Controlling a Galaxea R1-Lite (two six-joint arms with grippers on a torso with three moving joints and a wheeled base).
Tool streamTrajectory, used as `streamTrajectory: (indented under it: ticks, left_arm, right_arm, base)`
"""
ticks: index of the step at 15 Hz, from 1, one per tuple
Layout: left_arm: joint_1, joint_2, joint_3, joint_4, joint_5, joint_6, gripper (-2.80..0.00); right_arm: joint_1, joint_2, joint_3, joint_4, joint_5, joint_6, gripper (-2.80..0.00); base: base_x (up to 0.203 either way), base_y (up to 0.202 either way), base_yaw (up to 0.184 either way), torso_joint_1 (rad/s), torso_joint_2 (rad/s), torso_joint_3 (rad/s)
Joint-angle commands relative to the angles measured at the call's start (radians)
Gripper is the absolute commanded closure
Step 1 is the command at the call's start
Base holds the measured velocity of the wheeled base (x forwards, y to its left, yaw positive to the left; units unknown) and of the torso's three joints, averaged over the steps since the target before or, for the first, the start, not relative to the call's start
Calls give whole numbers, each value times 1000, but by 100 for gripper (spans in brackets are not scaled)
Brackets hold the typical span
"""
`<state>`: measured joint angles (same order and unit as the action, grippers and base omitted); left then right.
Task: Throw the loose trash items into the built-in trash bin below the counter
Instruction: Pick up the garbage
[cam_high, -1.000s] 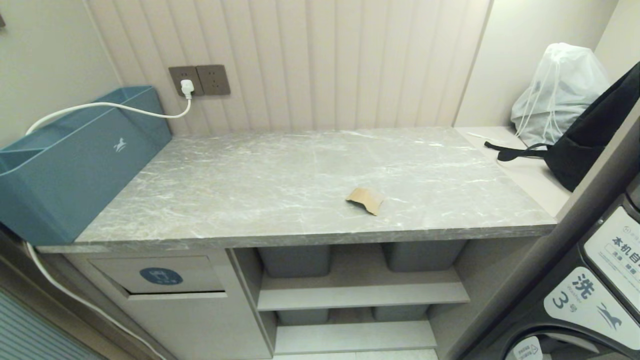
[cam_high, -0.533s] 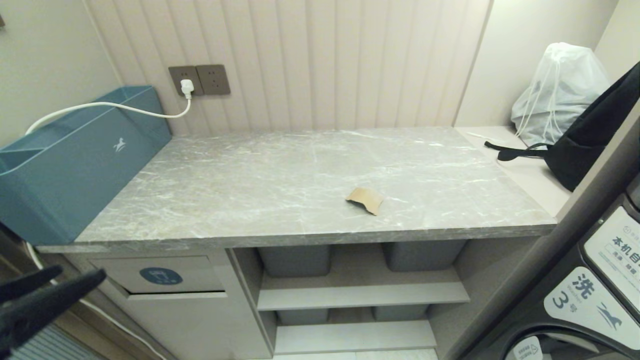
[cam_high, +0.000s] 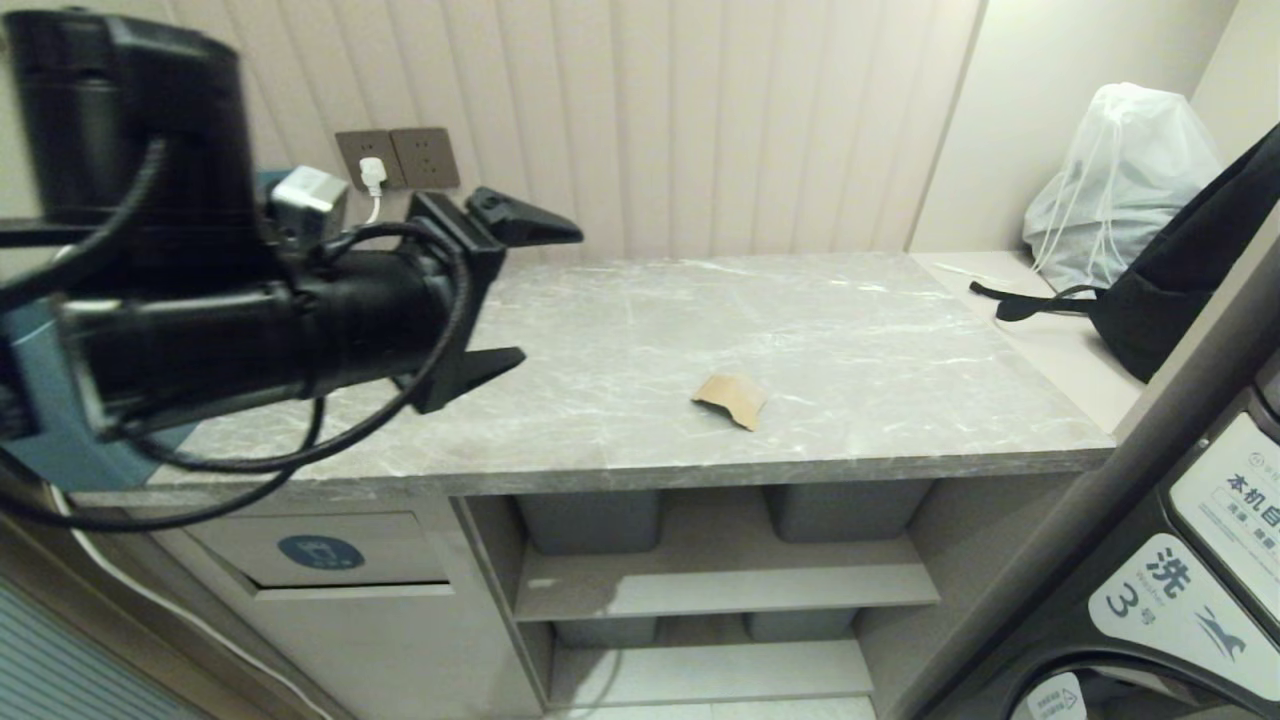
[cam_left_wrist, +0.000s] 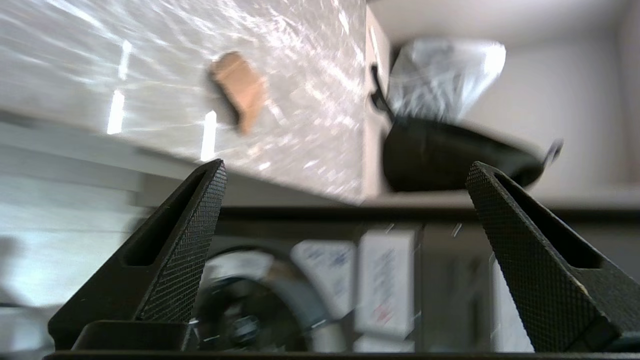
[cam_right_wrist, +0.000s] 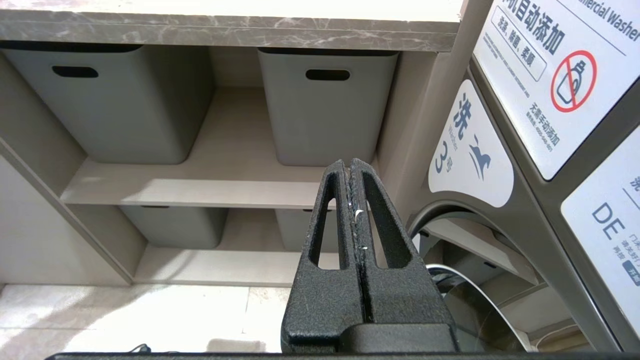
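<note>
1. Left gripper (cam_high: 520, 295) over the counter's (cam_high: 620, 340) left part, jaws spread wide, empty.
2. Tan cardboard scrap (cam_high: 732, 400) lies near the front edge (well apart from the gripper).
3. Trash bin flap (cam_high: 320, 550) below, closed.
4. Right gripper (cam_right_wrist: 354, 172) low, pressed together.

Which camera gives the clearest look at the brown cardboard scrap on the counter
The head view: the cardboard scrap lies sharp and unblocked on the counter. The left wrist view shows it too, but blurred. The right wrist view misses it entirely.
</note>
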<state>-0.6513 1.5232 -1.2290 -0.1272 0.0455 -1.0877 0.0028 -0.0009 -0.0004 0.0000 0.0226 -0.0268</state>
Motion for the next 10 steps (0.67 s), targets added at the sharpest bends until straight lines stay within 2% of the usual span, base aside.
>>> streamTrajectory:
  ticks: [1, 4, 6, 10]
  left_arm:
    - [-55, 217, -147, 15, 50, -103, -280]
    - [-91, 366, -404, 158, 99, -236, -280]
    - [-99, 454, -529, 251, 112, -307, -280]
    - [-130, 571, -572, 284, 121, -405, -280]
  right_arm:
    - [0, -1, 0, 0, 0, -1, 0]
    - [0, -1, 0, 0, 0, -1, 0]
    - [0, -1, 0, 0, 0, -1, 0]
    - [0, -1, 0, 0, 2, -1, 0]
  base:
    - [0, 0, 0, 0, 0, 0]
    - [0, 0, 0, 0, 0, 0]
    - [0, 0, 0, 0, 0, 0]
    - [0, 0, 0, 0, 0, 0]
